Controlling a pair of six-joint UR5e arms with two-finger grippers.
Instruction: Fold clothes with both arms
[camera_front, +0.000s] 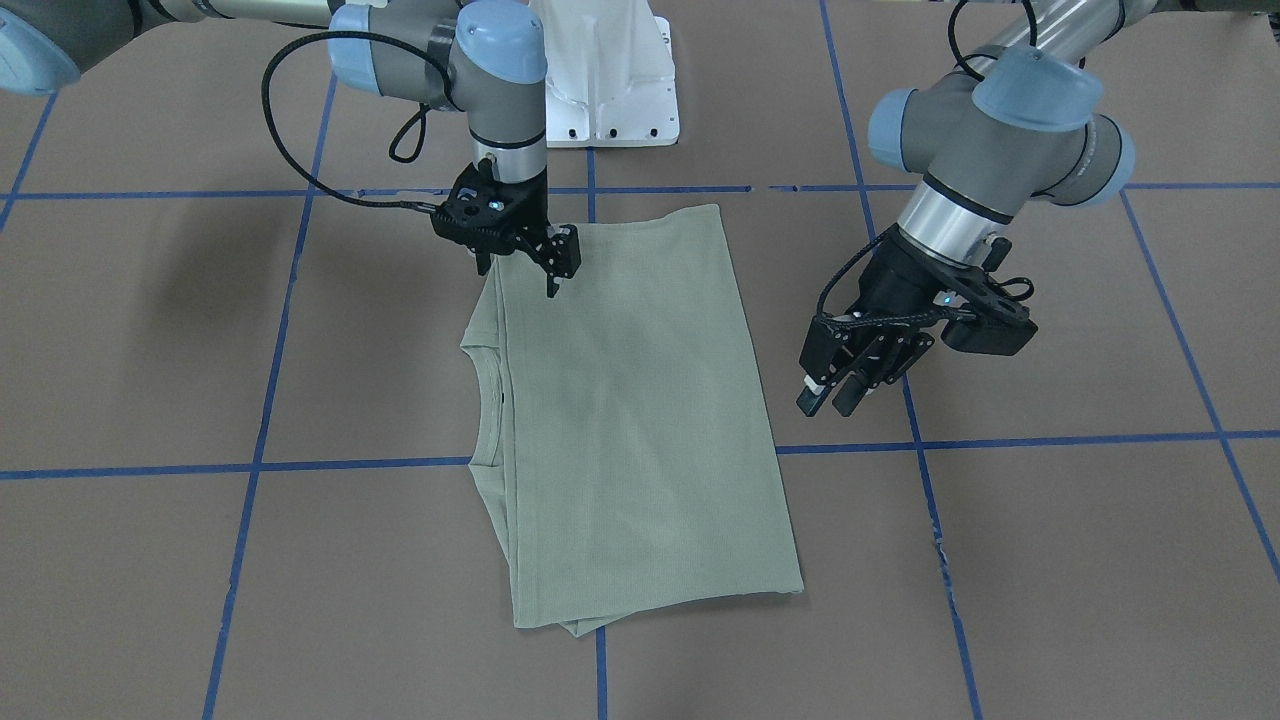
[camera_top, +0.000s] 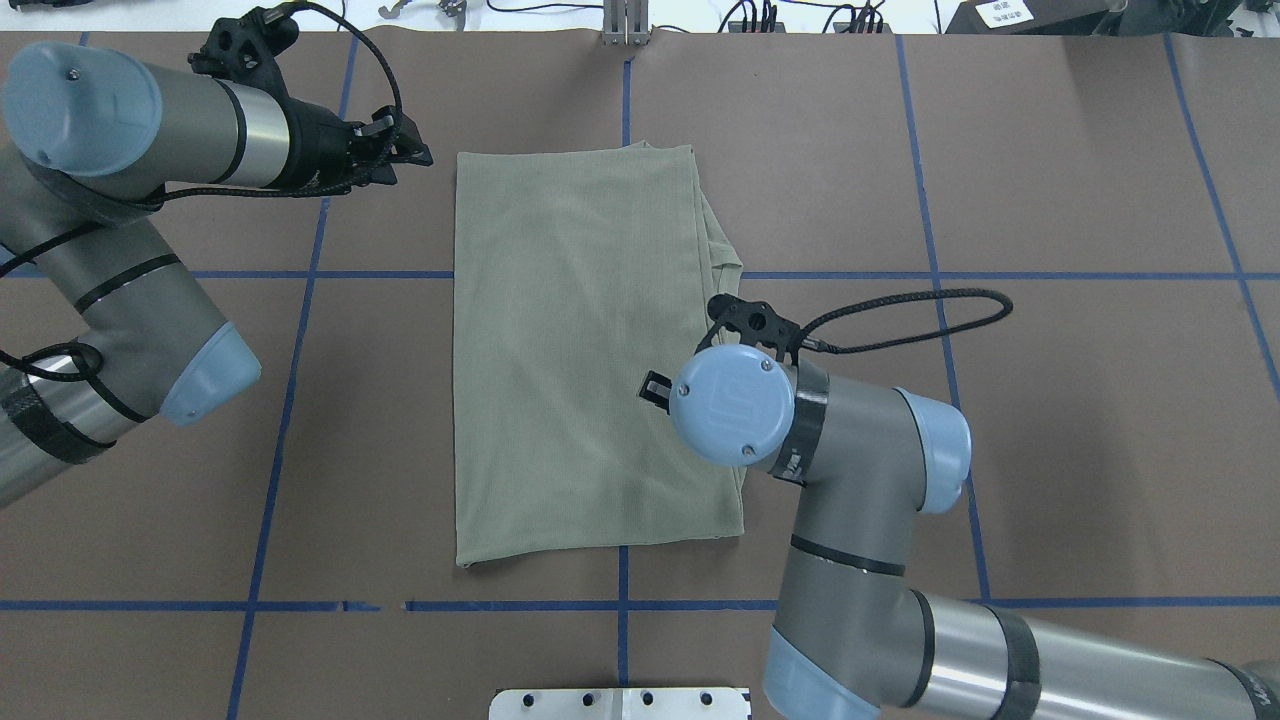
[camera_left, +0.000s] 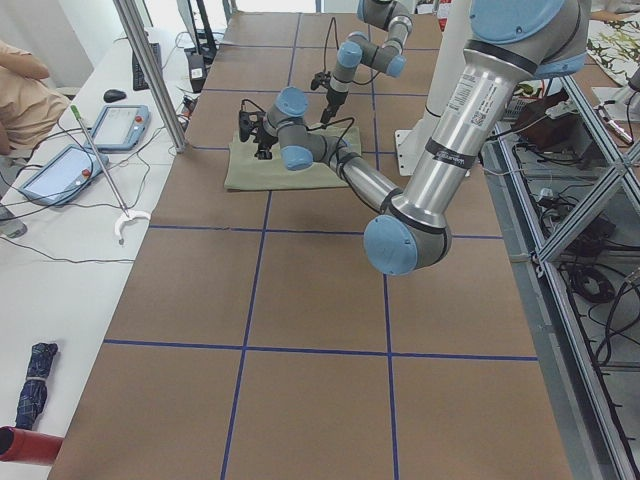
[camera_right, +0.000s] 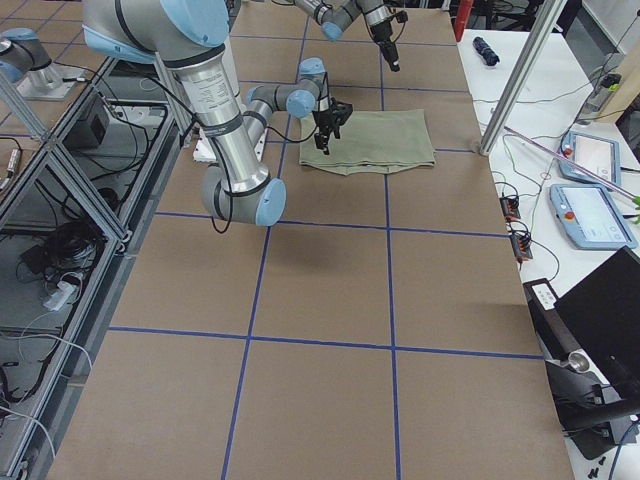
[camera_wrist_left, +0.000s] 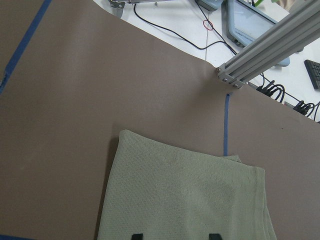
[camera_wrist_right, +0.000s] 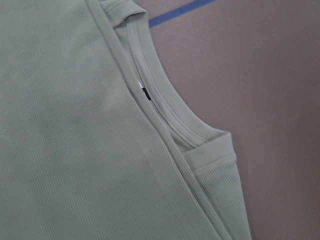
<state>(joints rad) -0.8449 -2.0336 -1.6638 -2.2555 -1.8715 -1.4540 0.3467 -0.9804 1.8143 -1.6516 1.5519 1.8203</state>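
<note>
The pale green shirt (camera_front: 630, 420) (camera_top: 580, 350) lies flat on the brown table, folded into a long rectangle. Its ribbed collar (camera_front: 485, 400) (camera_wrist_right: 170, 105) and black neck label (camera_wrist_right: 145, 92) peek out from under the top layer on my right side. My right gripper (camera_front: 517, 280) stands open just over the shirt's near right corner, nothing between its fingers; the overhead view hides most of it under the wrist. My left gripper (camera_front: 828, 400) (camera_top: 410, 155) hangs open off the shirt's left edge, above bare table. In the left wrist view its fingertips (camera_wrist_left: 137, 235) stand apart over the cloth (camera_wrist_left: 185, 195).
The white pedestal base (camera_front: 610, 80) (camera_top: 620, 703) stands at the robot's edge of the table. Blue tape lines (camera_front: 260, 400) grid the brown surface. An aluminium post (camera_wrist_left: 265, 50) rises at the far edge, with tablets and cables beyond. A person's sleeve (camera_left: 25, 95) shows at the side bench.
</note>
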